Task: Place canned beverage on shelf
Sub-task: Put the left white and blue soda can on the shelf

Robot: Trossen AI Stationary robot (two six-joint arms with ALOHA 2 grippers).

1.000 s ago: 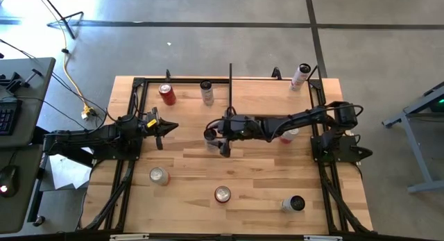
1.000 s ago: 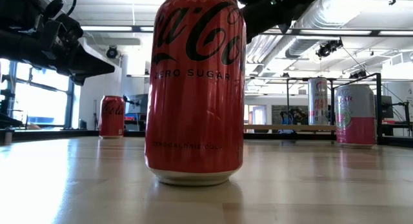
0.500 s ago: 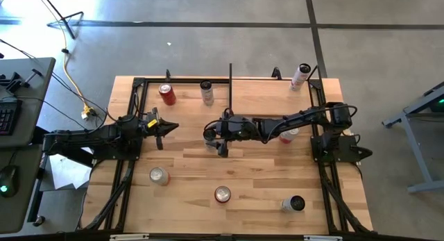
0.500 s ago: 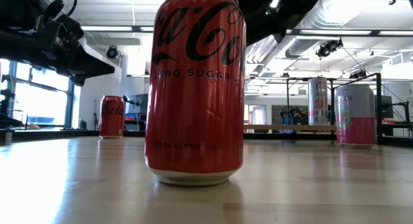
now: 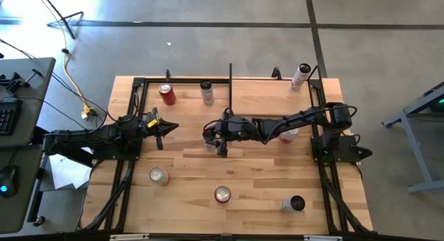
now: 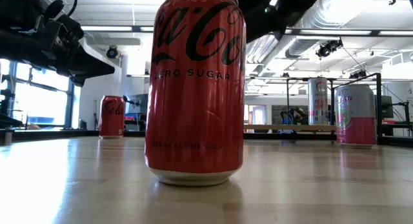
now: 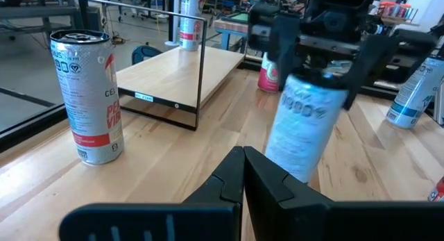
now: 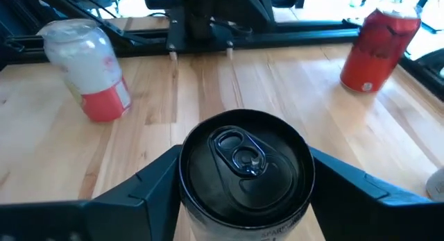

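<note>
The canned beverage, a black-topped can with a pale wall, stands upright near the table's middle. My right gripper reaches in from the right and is shut around it. The shelf is a light plank at the far side with a thin black upright plate at its left end; it also shows in the left wrist view. My left gripper waits shut at the left. In the low view a large red can hides the held can. My right gripper has its two fingers on opposite sides of the can's wall, just below the top rim. It comes from the table's right side, slanting slightly down. The can is upright with its base on the table.
A silver can and a red can stand left of the shelf's plate. A white and pink can stands at the far right, and a pink can under my right arm. More cans stand along the near side.
My right gripper's fingers have drawn in from a wide gap until they lie against the can's sides. The can has stayed standing on the table.
</note>
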